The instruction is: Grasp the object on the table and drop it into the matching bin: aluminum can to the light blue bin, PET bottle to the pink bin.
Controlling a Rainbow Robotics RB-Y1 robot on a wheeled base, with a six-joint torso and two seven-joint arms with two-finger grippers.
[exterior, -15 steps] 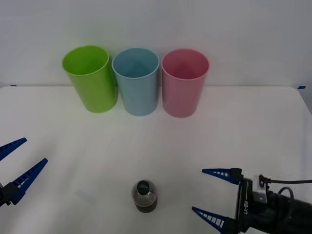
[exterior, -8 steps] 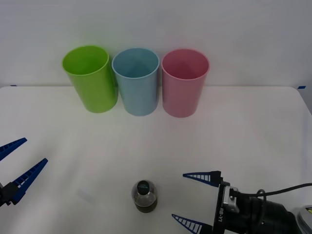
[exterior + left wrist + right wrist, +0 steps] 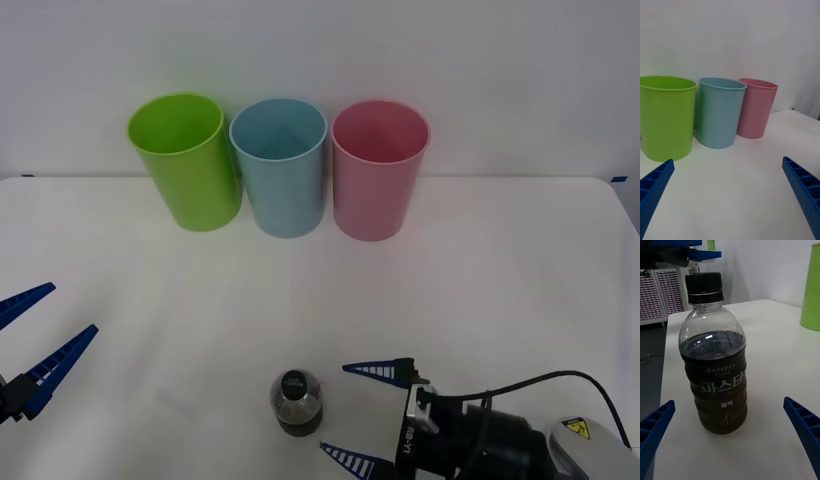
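Closer now, the right claw (image 3: pixel 350 414) sits spread beside the PET bottle (image 3: pixel 297 402), arm cut off.

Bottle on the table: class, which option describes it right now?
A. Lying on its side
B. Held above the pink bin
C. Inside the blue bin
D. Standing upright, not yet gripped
D: the bottle stands upright on the table, ahead of the right gripper, whose open fingers don't touch it.

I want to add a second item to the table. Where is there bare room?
Free: the wide strip of table between the three bins and the PET bottle, and the far right side. Crowded: the near edge, where the open right gripper approaches the bottle; the left gripper waits near left.
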